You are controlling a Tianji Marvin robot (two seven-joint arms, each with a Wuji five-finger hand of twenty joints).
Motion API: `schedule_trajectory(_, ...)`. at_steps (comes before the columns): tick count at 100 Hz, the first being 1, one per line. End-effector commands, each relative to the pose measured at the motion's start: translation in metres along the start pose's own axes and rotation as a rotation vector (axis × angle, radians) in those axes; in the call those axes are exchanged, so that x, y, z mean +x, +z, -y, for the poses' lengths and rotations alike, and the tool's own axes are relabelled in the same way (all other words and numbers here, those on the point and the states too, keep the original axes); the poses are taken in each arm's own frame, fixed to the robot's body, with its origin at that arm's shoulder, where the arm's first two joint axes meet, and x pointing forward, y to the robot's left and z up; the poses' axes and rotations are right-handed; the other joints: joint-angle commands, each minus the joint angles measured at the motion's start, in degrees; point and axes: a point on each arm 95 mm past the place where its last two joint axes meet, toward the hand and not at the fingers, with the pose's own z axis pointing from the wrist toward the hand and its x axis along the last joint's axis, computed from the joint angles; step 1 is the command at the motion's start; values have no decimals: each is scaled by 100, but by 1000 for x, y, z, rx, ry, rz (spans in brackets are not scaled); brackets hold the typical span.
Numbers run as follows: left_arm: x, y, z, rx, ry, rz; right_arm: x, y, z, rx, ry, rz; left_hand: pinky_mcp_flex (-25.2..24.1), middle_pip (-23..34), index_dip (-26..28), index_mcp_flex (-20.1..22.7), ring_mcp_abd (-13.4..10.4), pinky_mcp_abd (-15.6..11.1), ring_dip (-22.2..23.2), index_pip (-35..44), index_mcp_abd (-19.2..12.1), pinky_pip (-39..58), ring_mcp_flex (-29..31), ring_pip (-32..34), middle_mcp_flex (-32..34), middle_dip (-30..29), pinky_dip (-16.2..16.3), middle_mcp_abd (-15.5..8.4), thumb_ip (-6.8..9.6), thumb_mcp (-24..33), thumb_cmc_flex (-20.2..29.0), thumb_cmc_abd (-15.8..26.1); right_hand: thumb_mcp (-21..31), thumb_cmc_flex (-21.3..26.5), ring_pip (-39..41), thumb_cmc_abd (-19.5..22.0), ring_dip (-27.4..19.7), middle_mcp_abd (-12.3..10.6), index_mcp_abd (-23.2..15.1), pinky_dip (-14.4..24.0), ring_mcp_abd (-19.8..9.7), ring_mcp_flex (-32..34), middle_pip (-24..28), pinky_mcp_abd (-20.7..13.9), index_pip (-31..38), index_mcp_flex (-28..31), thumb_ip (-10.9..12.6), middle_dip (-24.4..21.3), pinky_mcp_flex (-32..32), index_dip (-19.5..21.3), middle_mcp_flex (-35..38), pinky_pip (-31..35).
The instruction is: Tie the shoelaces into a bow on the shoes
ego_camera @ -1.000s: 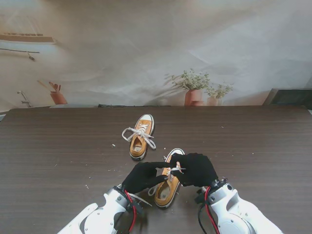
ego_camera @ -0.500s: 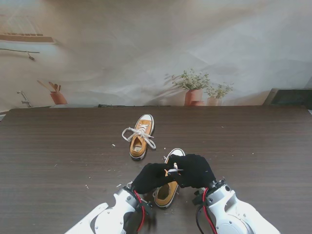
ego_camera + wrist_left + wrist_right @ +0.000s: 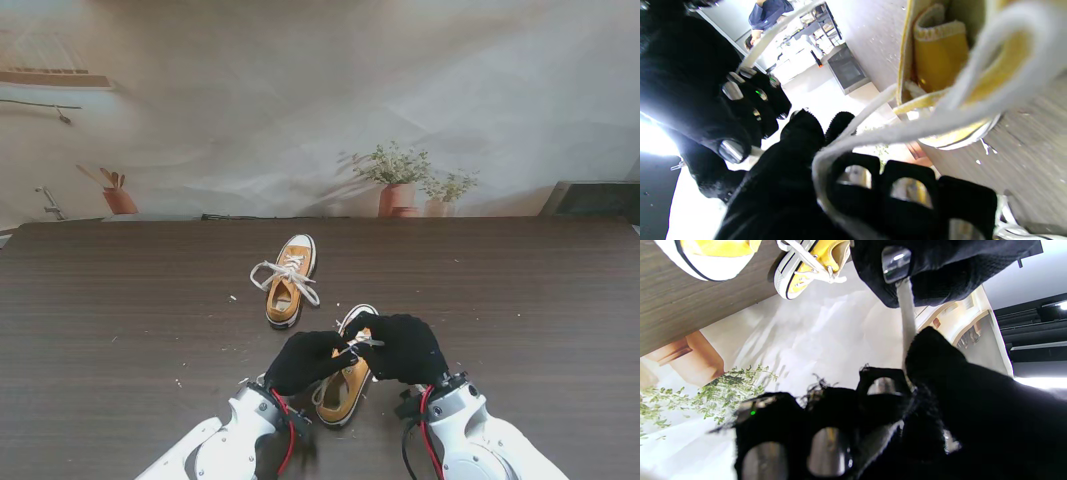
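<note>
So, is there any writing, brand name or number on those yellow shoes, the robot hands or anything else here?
None can be read.
The near shoe and far shoe: no logo or label shows.
The left robot hand and right robot hand, both pinching the lace: plain black gloves, no markings.

A dark wood-grain desk meets a pale backdrop printed with two potted plants and a utensil pot.

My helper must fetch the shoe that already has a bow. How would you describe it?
On the dark wooden table lie two yellow sneakers. Take the farther sneaker, lying alone left of centre, its white laces spread across the top. The nearer sneaker lies under both black-gloved hands.
</note>
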Motion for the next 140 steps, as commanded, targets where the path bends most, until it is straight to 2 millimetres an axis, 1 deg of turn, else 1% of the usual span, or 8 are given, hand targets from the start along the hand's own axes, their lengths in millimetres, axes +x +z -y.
schedule_trajectory(1, 1, 1, 1, 4, 9, 4, 1, -3, 1, 23, 11, -1, 217, 188, 144, -53, 331, -1228, 85, 40, -165, 1432, 240, 213, 225, -15, -72, 361, -76, 117, 230, 126, 145, 348, 518, 125, 140, 466, -436, 120, -135, 161, 191, 84, -193, 255, 230, 156, 194, -200, 417, 1646)
schedule_trajectory(33, 6, 1, 2, 46, 27, 18, -4, -7, -3, 158, -110, -71, 213, 185, 133, -52, 345, -1187, 94, -34, -163, 1432, 240, 205, 225, -14, -84, 365, -85, 108, 240, 149, 367, 322, 500, 132, 91, 471, -1009, 34, -245, 167, 106, 45, -320, 1779, 444, 235, 192, 1123, 515, 1646)
schedule_trajectory(71, 14, -1, 4, 51, 26, -1, -22, -5, -1, 210, -625, -92, 211, 184, 127, -52, 345, -1168, 100, -55, -156, 1432, 241, 202, 225, -13, -98, 365, -83, 78, 255, 170, 116, 46, 393, 399, -160, 149, -1005, -507, -446, 182, -37, -247, -972, 410, 433, 357, 167, -363, 336, 1528)
schedule_trajectory(88, 14, -1, 3, 41, 23, -2, -22, -8, 9, 203, -637, 8, 210, 184, 77, -48, 345, -1158, 103, -94, -164, 1432, 241, 201, 225, -12, -102, 365, -78, 54, 266, 182, -326, -106, 169, 1103, -589, 72, -270, -733, -374, 177, -135, -87, -1398, -1303, 1082, 440, 107, 388, -206, 996)
schedule_trajectory(100, 14, -2, 3, 42, 22, -1, -22, -10, 14, 213, -602, 47, 210, 184, 24, -46, 345, -1156, 104, -126, -169, 1432, 241, 201, 225, -12, -104, 365, -72, 29, 274, 184, -346, -227, -724, 1225, -1154, 17, 533, -1159, -114, 184, -324, 366, -1367, -2584, 1081, 343, -45, 524, -1109, -93)
schedule_trajectory(111, 15, -2, 2, 44, 18, 2, -22, -12, 20, 223, -526, 67, 210, 183, -21, -53, 345, -1159, 106, -147, -192, 1432, 241, 200, 225, -12, -108, 365, -65, 3, 280, 177, -416, -442, -2292, 974, -2196, 229, 804, -1508, 389, 170, -787, 692, -1288, -3674, 297, -372, -1056, 371, -2479, -1384)
schedule_trajectory(121, 15, -2, 2, 49, 17, 4, -22, -14, 24, 231, -470, 76, 212, 183, -84, -59, 342, -1172, 106, -179, -238, 1432, 241, 199, 225, -11, -112, 365, -59, -27, 283, 180, -447, -1373, -4769, 1302, -2947, 572, 582, -1779, 851, -957, -1837, 624, -1816, -3960, 1100, -1280, -2996, -138, -4030, -3056)
schedule_trajectory(140, 13, -7, 5, 68, 36, 11, -24, -14, 27, 239, -385, 79, 231, 200, -362, -101, 178, -1324, 117, -296, -449, 1432, 248, 249, 217, 30, -98, 248, -17, -193, 273, 205, -685, -1917, -7991, 1309, -3814, 979, -142, -3048, 1295, -3381, -3824, 324, -3387, -3852, 1180, -2818, -5150, -1023, -5994, -5003)
